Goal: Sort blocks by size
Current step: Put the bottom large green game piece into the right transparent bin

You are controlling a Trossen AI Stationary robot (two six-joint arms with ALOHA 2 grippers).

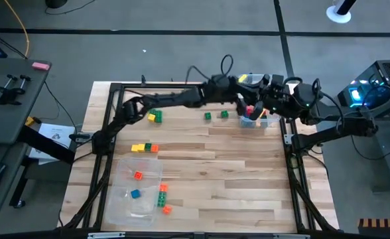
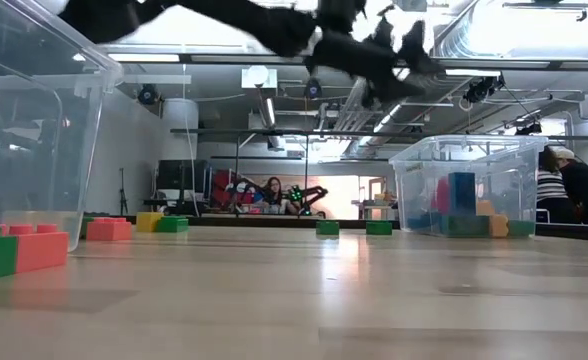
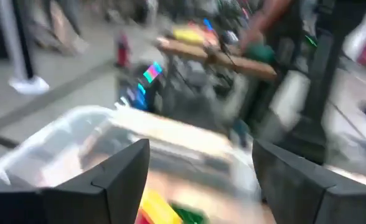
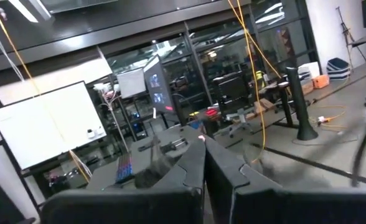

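The left arm is stretched across the upper part of the high view, and the left tool (image 1: 248, 106) is held over the clear bin (image 1: 266, 123) at the upper right of the surface (image 1: 235, 172). In the left wrist view its two fingers (image 3: 117, 177) are spread apart with nothing between them, the bin's rim lies just beyond them, and a yellow block (image 3: 159, 208) and a green one show below the gap. The pose is judged to be that of a drop into this bin, either just made or about to be left.

The right tool (image 4: 203, 165) is raised at the upper right edge of the surface, close to the same bin in the high view. Its fingers are pressed together on nothing and aimed at the room, so this arm is judged to be waiting.

The blocks are scattered:
- Several lie inside the right bin (image 2: 464, 205).
- Two green blocks (image 1: 215, 115) rest on the surface just left of it.
- A yellow and green pair (image 1: 154, 117) lies at upper left.
- A yellow-orange row (image 1: 144, 148) sits lower.
- A second bin (image 1: 138, 189) at lower left holds orange and blue pieces.

Loose blocks remain, so the sorting is judged to be unfinished.
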